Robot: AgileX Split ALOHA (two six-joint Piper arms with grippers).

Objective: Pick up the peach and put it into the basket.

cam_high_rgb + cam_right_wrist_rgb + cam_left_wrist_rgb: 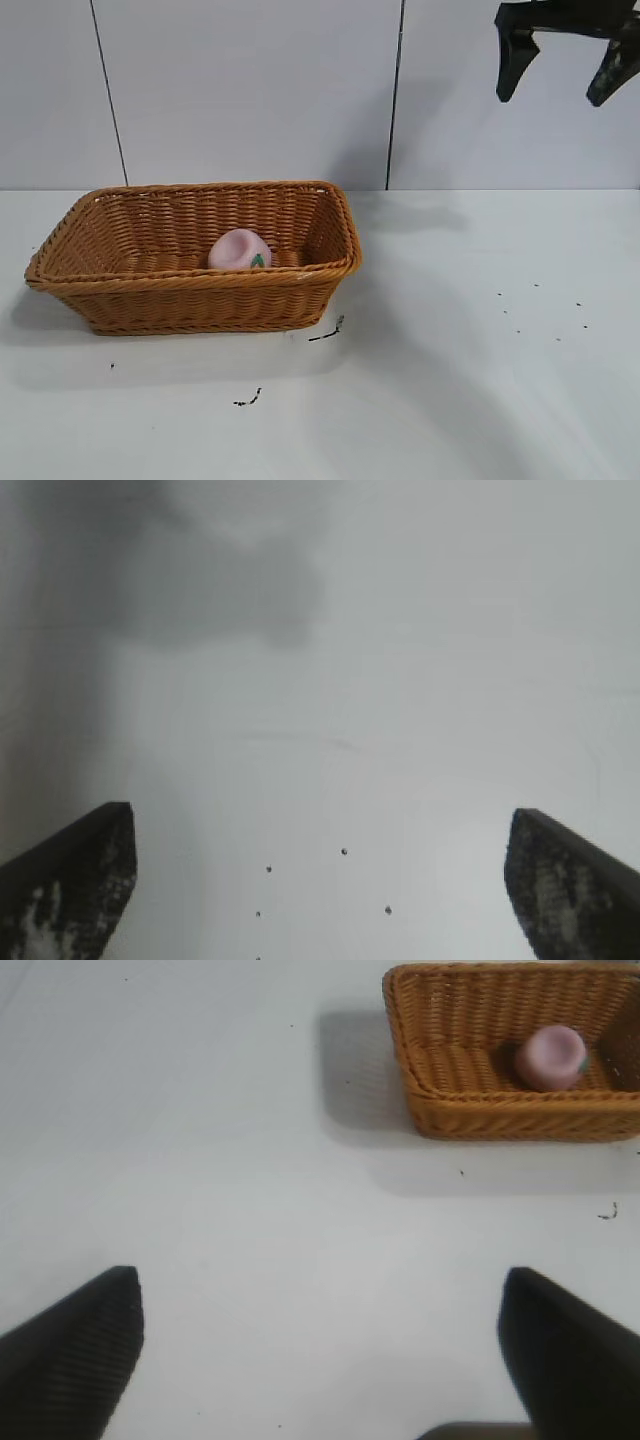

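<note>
Right gripper (565,70) hung high at about one o'clock in the exterior view, jaws spread wide, nothing between them; well apart from basket (190,290) and above bare table (470,380). Left gripper (320,1350) likewise splayed and empty, seen only in its own wrist view, aimed at bare table with basket far off toward one o'clock in that picture.

Peach (240,250) lay inside basket, on its floor, near the front wall and a little toward the three o'clock end; leaf mark faced the camera. Looked settled, below the rim.

Judged the placing as done, so little left to spoil. Risks, if any: a low sweep of right arm across the eleven-to-nine o'clock side could clip the flared rim and shove or tip the light basket, letting the round peach roll. Sat still for now, though a knock to the wicker would set it rolling. Small dark specks (540,305) on table at four o'clock posed no hazard
</note>
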